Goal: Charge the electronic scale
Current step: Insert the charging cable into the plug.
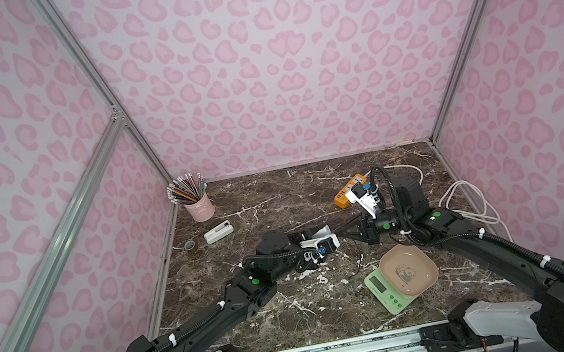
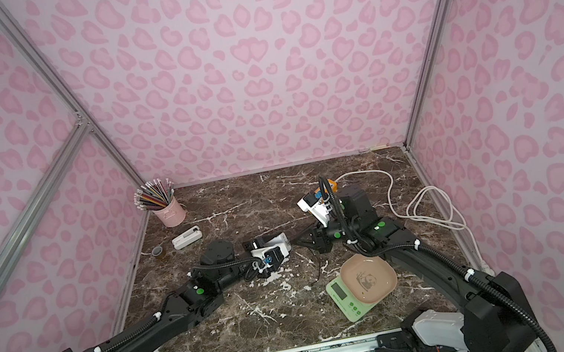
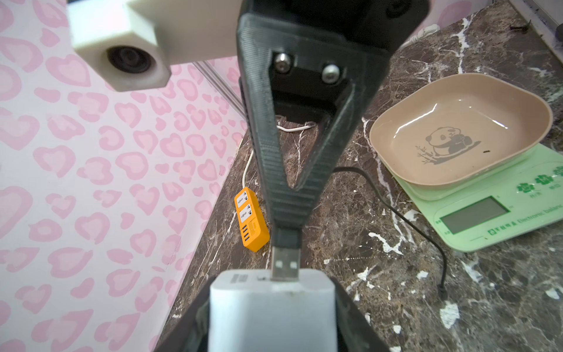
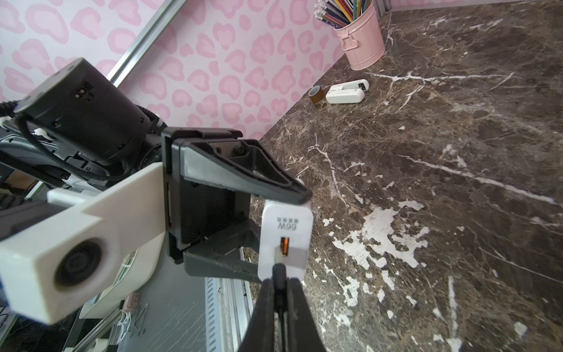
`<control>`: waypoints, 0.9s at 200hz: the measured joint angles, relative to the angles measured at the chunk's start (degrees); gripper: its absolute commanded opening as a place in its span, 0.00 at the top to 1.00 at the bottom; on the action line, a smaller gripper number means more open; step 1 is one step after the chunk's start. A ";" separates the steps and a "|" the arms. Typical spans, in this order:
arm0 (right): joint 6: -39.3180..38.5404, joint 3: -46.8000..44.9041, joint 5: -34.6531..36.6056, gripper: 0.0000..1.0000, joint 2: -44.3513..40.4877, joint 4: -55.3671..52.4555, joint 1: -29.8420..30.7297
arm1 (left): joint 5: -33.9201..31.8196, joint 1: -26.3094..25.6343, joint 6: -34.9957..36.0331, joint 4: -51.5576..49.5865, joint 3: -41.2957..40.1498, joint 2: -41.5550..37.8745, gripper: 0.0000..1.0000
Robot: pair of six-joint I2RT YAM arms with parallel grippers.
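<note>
The dark brown marble surface fills the lower half of both top views. The electronic scale, pale green and flat with a beige panda-printed tray on top, sits at the lower right of those views. It is well apart from the work going on at mid-frame. The orange rectangular power strip lies at the upper right.

The left end effector clamps the white cube charger by its sides, jaws half spread around it. The right end effector is pinched almost closed on the black housing of the silver USB plug. Its thin black cable trails slack, and the far end lies free on the surface.

The plug's tip meets the charger's face with most of the metal shell bare. In the right wrist view it looks slightly off the port. I'd square it up first, then push straight along the port's axis while the left braces the charger. Keep the cable loose throughout.
</note>
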 measured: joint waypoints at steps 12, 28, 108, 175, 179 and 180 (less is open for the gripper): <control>0.04 0.04 0.04 1.00 0.24 -0.04 0.04 | -0.17 -0.02 0.15 -0.09 -0.07 0.00 0.79; 0.68 0.37 0.20 1.00 0.57 -0.04 0.07 | -0.35 -0.04 0.15 -0.09 -0.11 -0.02 0.79; 0.87 1.95 0.74 1.00 2.56 -0.90 0.11 | -0.85 -0.13 0.13 -0.46 -0.35 -0.04 0.79; -0.85 2.64 0.87 1.00 3.30 -2.69 0.15 | -1.31 -0.17 0.20 -1.01 -0.35 -0.09 0.79; -1.07 2.80 0.87 1.00 3.39 -2.95 0.15 | -1.31 -0.17 0.24 -1.16 -0.35 -0.09 0.79; -1.09 2.84 0.87 1.00 3.41 -3.04 0.15 | -1.31 -0.17 0.24 -1.18 -0.35 -0.11 0.79</control>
